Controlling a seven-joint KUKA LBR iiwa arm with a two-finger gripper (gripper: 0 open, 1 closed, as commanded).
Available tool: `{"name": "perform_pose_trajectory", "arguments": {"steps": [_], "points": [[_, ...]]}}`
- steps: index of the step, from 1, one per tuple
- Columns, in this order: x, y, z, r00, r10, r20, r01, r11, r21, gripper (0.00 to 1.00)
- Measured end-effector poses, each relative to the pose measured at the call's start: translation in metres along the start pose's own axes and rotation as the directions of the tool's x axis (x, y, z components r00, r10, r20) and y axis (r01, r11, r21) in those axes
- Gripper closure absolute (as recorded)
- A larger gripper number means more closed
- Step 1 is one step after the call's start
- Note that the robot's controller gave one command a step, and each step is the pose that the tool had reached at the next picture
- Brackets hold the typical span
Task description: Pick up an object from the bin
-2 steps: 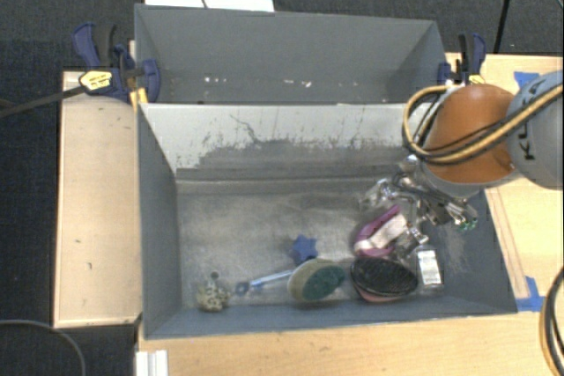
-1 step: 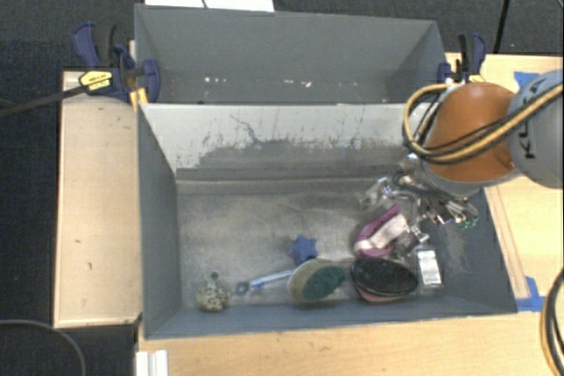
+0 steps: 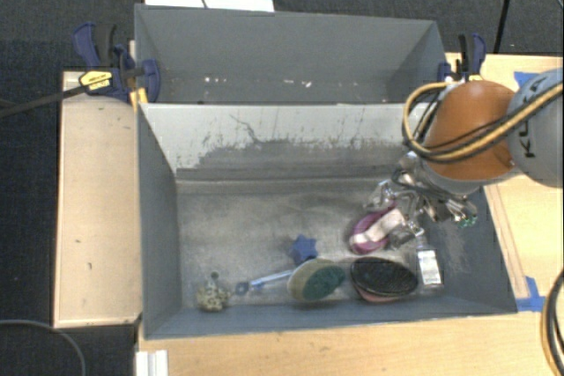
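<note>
Camera view gave us the grey metal bin (image 3: 220,189) first, its few loose things gathered along the near wall and toward the right. From the right the arm (image 3: 538,128) reached in, its orange cover (image 3: 467,132) bulging above the bin's right wall. Below it the gripper (image 3: 404,209) sat low over the right part of the floor, just beside a purple and white piece (image 3: 370,231). We could not tell whether the claw was apart, together or clamped on that piece. By the near wall lay a black oval brush (image 3: 383,278), with a round green-faced pad (image 3: 317,281) just to its left. A thin blue stick (image 3: 264,282) ran leftward from the pad, and a blue star (image 3: 304,247) lay just above the pad. A small silvery packet (image 3: 429,268) lay right of the brush, and a speckled ball (image 3: 211,296) sat apart at the left.
</note>
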State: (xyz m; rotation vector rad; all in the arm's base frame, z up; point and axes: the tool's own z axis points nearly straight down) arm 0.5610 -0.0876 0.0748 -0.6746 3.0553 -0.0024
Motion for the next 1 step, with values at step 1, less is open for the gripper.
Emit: {"name": "perform_pose_trajectory", "arguments": {"steps": [1], "points": [[-0.0033, -0.0015, -0.0960, 1.000, 0.003, -0.004, -0.003, 1.000, 0.001, 1.00]]}}
